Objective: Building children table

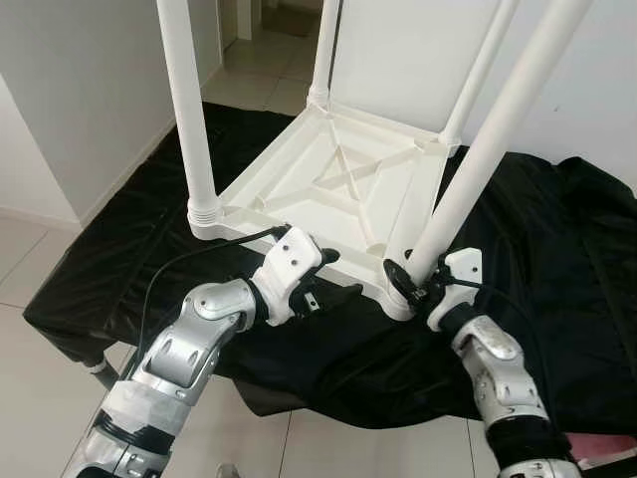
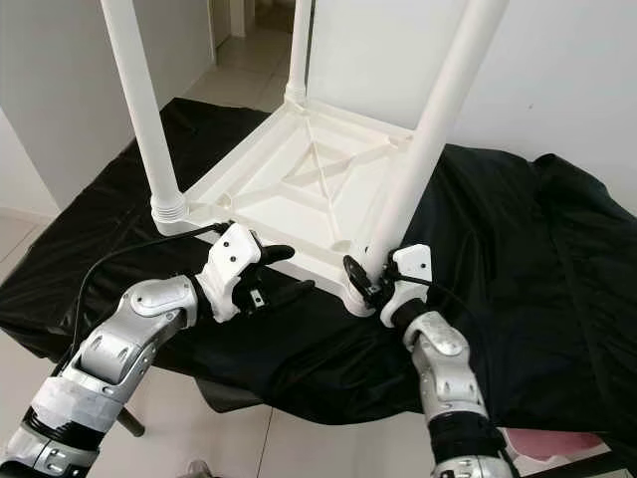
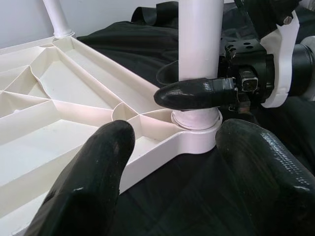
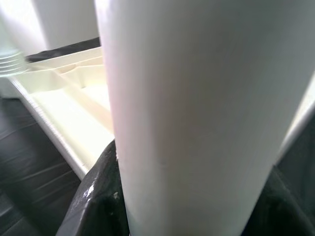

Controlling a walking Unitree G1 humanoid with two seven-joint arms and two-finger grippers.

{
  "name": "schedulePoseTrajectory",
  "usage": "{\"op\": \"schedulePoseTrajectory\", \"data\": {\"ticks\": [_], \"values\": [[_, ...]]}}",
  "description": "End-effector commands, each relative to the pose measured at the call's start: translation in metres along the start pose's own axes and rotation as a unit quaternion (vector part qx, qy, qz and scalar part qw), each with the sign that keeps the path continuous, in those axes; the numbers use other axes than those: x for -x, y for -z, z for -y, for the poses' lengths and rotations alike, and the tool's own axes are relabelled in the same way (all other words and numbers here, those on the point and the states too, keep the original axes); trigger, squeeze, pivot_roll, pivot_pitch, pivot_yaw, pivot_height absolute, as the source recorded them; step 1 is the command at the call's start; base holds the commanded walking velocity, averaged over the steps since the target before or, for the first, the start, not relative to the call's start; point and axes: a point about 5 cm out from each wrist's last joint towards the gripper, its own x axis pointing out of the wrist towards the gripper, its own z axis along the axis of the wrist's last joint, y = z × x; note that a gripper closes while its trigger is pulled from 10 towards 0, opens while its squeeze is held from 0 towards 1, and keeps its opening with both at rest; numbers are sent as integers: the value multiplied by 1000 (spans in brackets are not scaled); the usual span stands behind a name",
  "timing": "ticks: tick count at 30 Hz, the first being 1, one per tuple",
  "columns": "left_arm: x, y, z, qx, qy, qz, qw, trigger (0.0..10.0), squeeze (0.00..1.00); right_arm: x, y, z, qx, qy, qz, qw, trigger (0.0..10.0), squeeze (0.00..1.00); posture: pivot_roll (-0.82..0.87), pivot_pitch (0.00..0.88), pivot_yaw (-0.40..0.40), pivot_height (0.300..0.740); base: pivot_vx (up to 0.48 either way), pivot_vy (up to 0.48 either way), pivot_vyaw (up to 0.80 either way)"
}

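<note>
**Children's table, upside down, near-right leg being gripped**

Item: white plastic tabletop (image 1: 328,184), lying underside up on a black cloth (image 1: 557,279) that is covering a low surface. Its ribbed underside with crossing diagonal braces is facing the camera. Four white tubular legs are standing up from the corner sockets.

Near-right leg (image 1: 478,159): rising at a slight lean from the corner socket closest to the robot's right arm. The right gripper (image 1: 412,282) is clamping this leg just above the socket; one black finger (image 3: 189,93) is wrapping across the front of the tube in the left wrist view, and the right wrist view is showing the tube pressed close between the dark fingers.

Near-left leg (image 1: 189,110): standing upright in its threaded collar at the near-left corner, well apart from both grippers.

Left gripper (image 1: 320,279): hovering just beside the tabletop's near edge, between the two near legs, fingers spread wide and holding nothing. Its two black fingertips (image 3: 93,182) are framing the gripped corner in the wrist view.

Surroundings: pale tiled floor (image 1: 30,388) and white walls (image 1: 80,100) are bordering the cloth.
</note>
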Motion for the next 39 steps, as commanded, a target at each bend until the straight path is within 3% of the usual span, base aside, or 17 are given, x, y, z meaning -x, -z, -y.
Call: {"op": "schedulePoseTrajectory", "data": {"ticks": [1, 3, 4, 5, 13, 17, 24, 25, 27, 28, 39], "values": [[-2, 2, 2, 3, 10, -7, 1000, 10000, 0, 3, -9, 10, 6, 64, 16, 998, 10000, 0, -30, 43, -66, 740, 0, 0, 0], [-2, 2, 2, 3, 10, -6, 1000, 10000, 0, 7, -9, 7, 22, 124, 8, 992, 10000, 0, -31, 43, -67, 740, 0, 0, 0], [-2, 2, 2, 3, 10, -6, 1000, 10000, 0, 7, -9, 7, 22, 124, 8, 992, 10000, 0, -31, 43, -67, 740, 0, 0, 0], [-3, 1, 2, 2, 10, -6, 1000, 10000, 0, 12, -8, -1, 15, 166, 6, 986, 10000, 0, -32, 42, -68, 740, 0, 0, 0], [-4, 1, 2, 3, 10, -4, 1000, 10000, 0, 25, -10, -14, 20, 255, 4, 967, 10000, 0, -33, 41, -71, 740, 0, 0, 0], [-3, 1, 2, 2, 10, -4, 1000, 10000, 0, 31, -10, -18, 21, 289, -9, 957, 10000, 0, -32, 41, -69, 740, 0, 0, 0], [-4, 1, 1, 0, 11, -5, 1000, 10000, 0, 30, -13, -19, 19, 292, -10, 956, 10000, 0, -33, 38, -68, 740, 0, 0, 0], [-4, 1, 1, 0, 11, -4, 1000, 10000, 0, 29, -14, -21, 15, 284, -6, 959, 10000, 251, -33, 38, -68, 740, 0, 0, 0], [-4, 1, 2, 0, 12, -4, 1000, 10000, 0, 29, -14, -23, 12, 278, -2, 960, 10000, 251, -33, 38, -68, 740, 0, 0, 0], [-4, 1, 2, -1, 12, -5, 1000, 10000, 0, 27, -17, -28, 4, 254, 7, 967, 10000, 1000, -32, 36, -71, 740, 0, 0, 0], [-5, 1, 4, -2, 15, -5, 1000, 10000, 0, 25, -23, -34, -9, 175, 23, 984, 10000, 1000, -32, 24, -75, 740, 0, 0, 0]]}}
